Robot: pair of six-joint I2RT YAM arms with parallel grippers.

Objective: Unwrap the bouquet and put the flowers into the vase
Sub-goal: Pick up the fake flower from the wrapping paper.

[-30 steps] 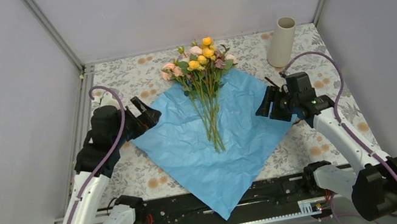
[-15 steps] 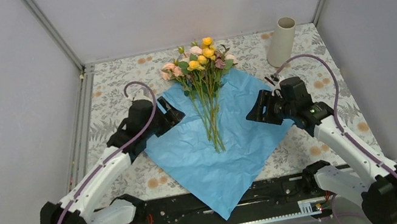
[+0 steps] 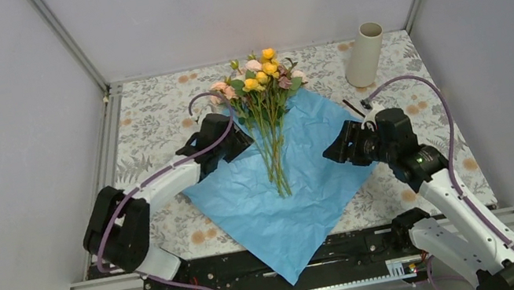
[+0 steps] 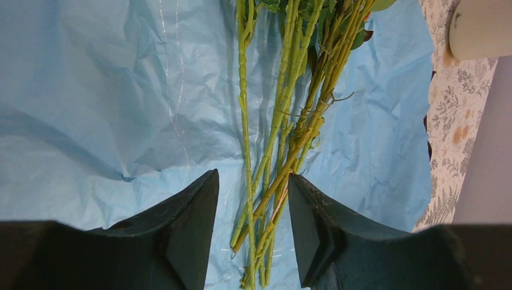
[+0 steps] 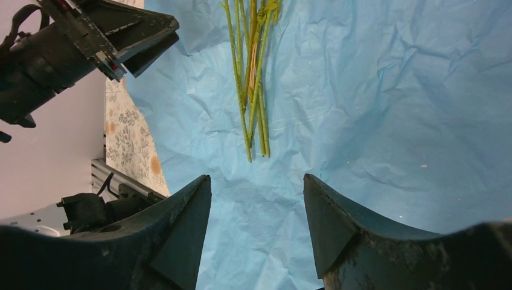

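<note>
Your L tool (image 4: 252, 176) hangs half open & empty, the flowers' (image 3: 257, 85) stems lined up between its jaws over the blue paper (image 3: 265, 207); R tool (image 5: 256, 177) is open & empty above the paper's right side. Wrap's off, so you're at pick-up: pinch the stems w/o catching paper, then carry to the vase (image 3: 365, 54), upright beyond the paper's right corner.

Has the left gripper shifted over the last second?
Yes. The left gripper has swung right from the left corner of the blue paper, across it, up to the flower stems, which lie unmoved.
</note>
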